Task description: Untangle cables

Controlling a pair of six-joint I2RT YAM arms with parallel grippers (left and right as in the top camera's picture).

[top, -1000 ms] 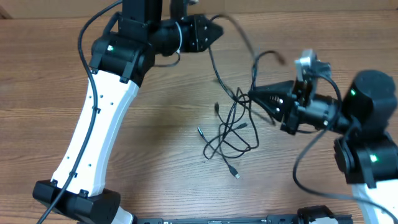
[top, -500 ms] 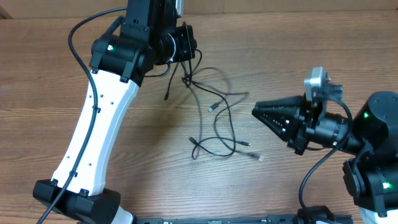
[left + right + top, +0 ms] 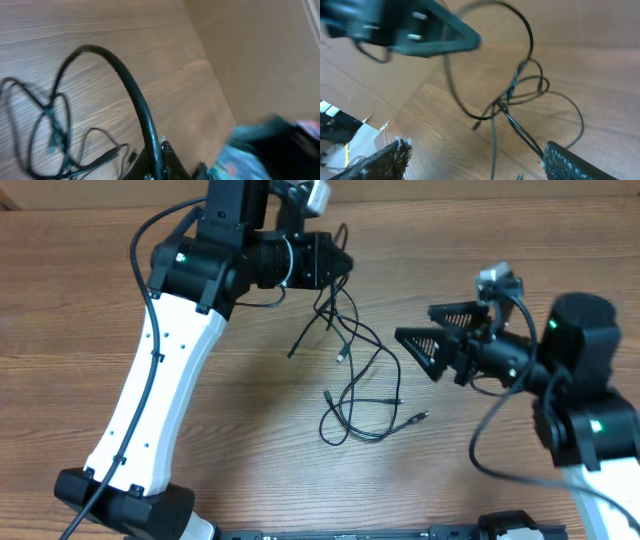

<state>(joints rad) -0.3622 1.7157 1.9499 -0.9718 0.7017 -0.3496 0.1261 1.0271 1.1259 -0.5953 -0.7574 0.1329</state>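
**A:** While the white-and-black left arm [image 3: 170, 380] reaches over the far side of the brown wood-grain table [image 3: 500, 240], what is its left gripper [image 3: 343, 264] doing?

**B:** It is pinched tight on one strand of the thin black cables [image 3: 347, 392] with small metal-tipped plugs. In the left wrist view the cord curves out of its tip.

**A:** And the rest of them?

**B:** They hang from that pinch, then lie in loose, crossing loops on the middle of the table, between the two grippers.

**A:** The right gripper [image 3: 414, 323]?

**B:** Its black ribbed fingers [image 3: 390, 157] are spread wide and hold nothing. It is near the loops and points at them.
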